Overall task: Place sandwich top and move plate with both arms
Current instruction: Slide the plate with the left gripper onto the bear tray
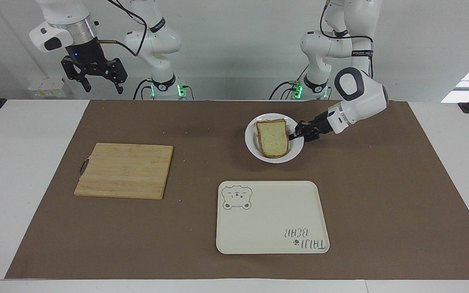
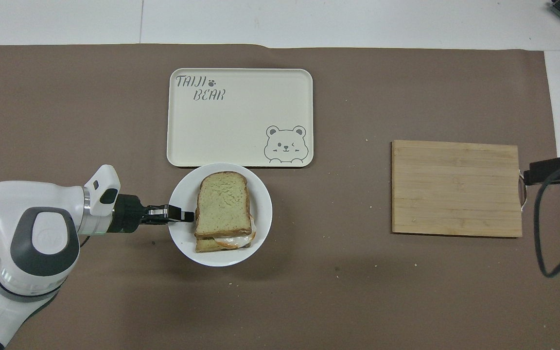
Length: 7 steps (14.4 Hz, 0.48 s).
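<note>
The sandwich top (image 1: pixel 273 137) lies on a lower slice with egg on the white plate (image 1: pixel 295 151). In the overhead view the sandwich top (image 2: pixel 223 206) covers most of the egg, whose white edge peeks out at the side nearer the robots. My left gripper (image 1: pixel 296 135) is shut on the plate's rim at the left arm's end and holds the plate (image 2: pixel 221 256) well above the mat, just robot-side of the tray. It also shows in the overhead view (image 2: pixel 185 214). My right gripper (image 1: pixel 100 86) is open and empty, and waits high over the table edge at the right arm's end.
A cream bear-print tray (image 1: pixel 272 217) lies farther from the robots than the plate; it also shows in the overhead view (image 2: pixel 239 116). A wooden cutting board (image 1: pixel 124 170) lies toward the right arm's end and shows in the overhead view (image 2: pixel 456 188).
</note>
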Tool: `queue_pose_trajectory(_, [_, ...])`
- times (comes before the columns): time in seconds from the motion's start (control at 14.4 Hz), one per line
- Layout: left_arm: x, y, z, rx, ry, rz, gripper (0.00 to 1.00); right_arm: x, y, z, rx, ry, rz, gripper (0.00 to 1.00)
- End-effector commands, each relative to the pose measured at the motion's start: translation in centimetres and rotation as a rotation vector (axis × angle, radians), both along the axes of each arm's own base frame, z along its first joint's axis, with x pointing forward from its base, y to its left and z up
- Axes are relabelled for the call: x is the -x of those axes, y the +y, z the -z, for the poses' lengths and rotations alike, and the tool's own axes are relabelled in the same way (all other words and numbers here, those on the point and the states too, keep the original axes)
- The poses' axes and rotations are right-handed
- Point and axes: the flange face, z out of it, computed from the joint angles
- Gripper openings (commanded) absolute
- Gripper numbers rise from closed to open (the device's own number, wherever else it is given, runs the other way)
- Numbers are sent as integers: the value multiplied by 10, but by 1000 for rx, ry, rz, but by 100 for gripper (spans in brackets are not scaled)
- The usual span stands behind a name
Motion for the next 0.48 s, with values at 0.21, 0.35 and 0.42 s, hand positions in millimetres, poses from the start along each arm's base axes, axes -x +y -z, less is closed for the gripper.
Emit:
queue_pose_trajectory(0.21, [-75, 1, -23, -27, -100, 72, 0, 8, -2, -1, 17, 1, -20, 100])
queue_pose_trajectory(0.35, [-99, 9, -31, -35, -126, 47, 0, 7, -2, 0, 17, 2, -22, 100])
queue_pose_trajectory(0.42, [-108, 12, -35, -48, -137, 45, 0, 7, -2, 0, 17, 2, -22, 100])
